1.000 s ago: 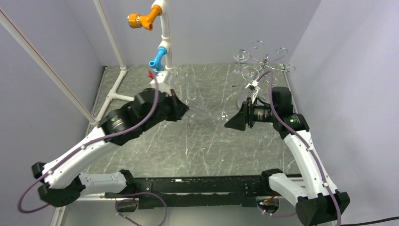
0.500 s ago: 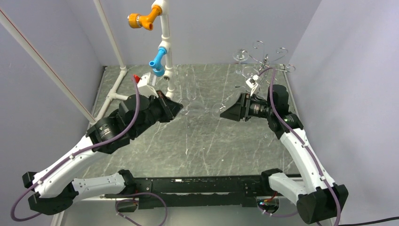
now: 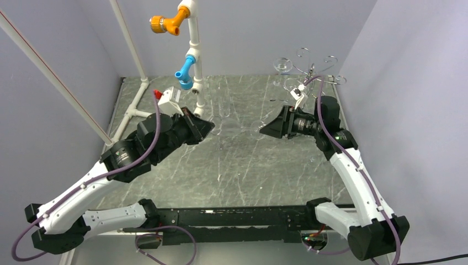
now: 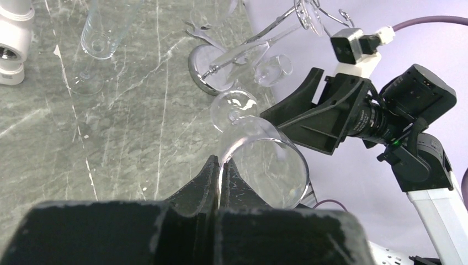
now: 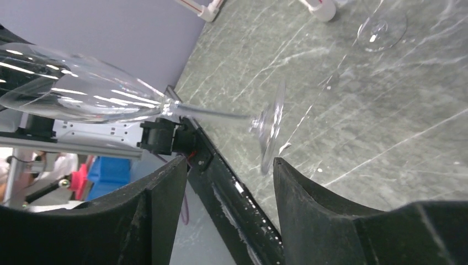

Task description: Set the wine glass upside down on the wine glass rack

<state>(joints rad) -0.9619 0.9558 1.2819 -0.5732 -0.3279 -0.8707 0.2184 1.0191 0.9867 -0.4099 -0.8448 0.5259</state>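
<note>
Handover, likely | wine glass (image 5: 83, 99) lay level above the worktop's middle, left gripper (image 4: 218, 165) pinching its bowl rim | right gripper (image 5: 226, 165) spread, just short of the foot | needed: square stem clamp before left lets go | wine glass rack (image 3: 312, 72) stood at far-right corner

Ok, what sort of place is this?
Probably a robot test cell: plain grey walls box in a marbled tabletop, and the left arm and right arm are bolted at its near edge.
</note>
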